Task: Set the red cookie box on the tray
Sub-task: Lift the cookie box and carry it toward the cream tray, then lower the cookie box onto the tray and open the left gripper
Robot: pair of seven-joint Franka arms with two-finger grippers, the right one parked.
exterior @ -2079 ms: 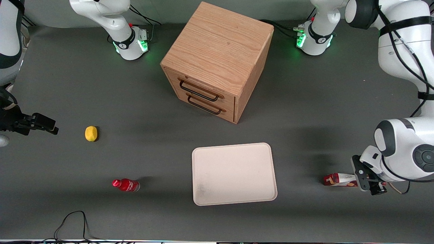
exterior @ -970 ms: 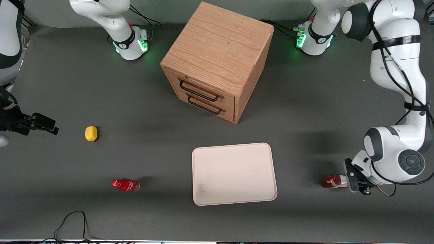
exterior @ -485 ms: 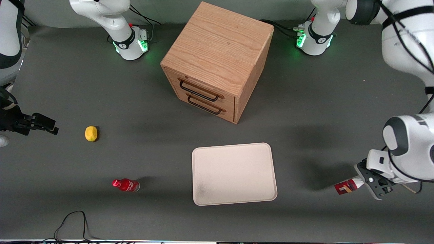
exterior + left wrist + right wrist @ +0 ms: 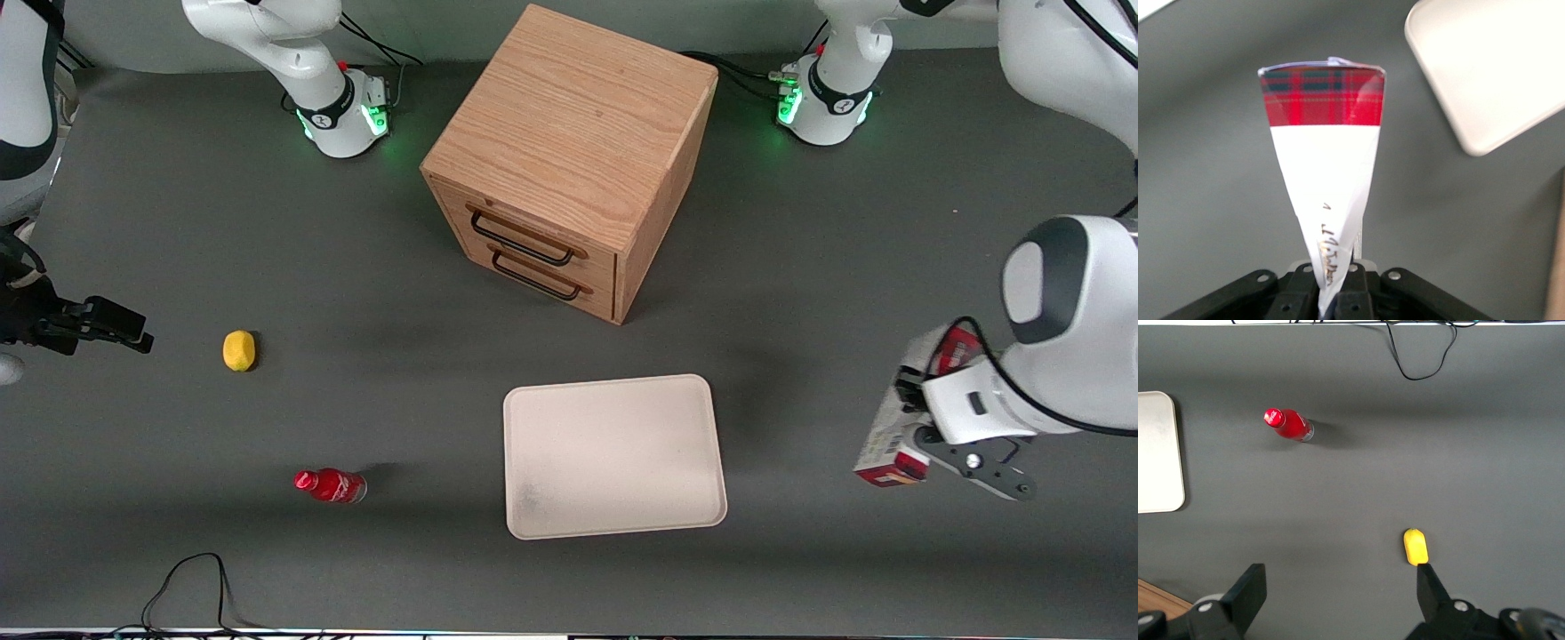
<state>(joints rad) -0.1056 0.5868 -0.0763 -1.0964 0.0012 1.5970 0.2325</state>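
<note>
**Cookie box gripped and held in the air, tray bare**

From the front, you have the left gripper (image 4: 920,418) toward the working arm's end of the table, clamped on the red cookie box (image 4: 889,436). The box hangs off the mat, tilted, with its red end pointing toward the camera and its pale side showing. It is well apart from the tray (image 4: 613,455), which lies flat on the grey table (image 4: 800,267), nearer the camera than the wooden drawer cabinet (image 4: 569,160). Toward the parked arm's end you can see a small red bottle (image 4: 330,485) lying on its side and a lemon (image 4: 238,350) farther from the camera than the bottle.

In the left wrist view, your gripper (image 4: 1335,287) pinches the red cookie box (image 4: 1328,173) at its white end; the tartan-red end points away from the fingers. A corner of the tray (image 4: 1491,67) shows close beside the box, with grey mat between them.

In the right wrist view, you see the red bottle (image 4: 1288,425), the lemon (image 4: 1415,547) and an edge of the tray (image 4: 1158,453), all on the mat.
</note>
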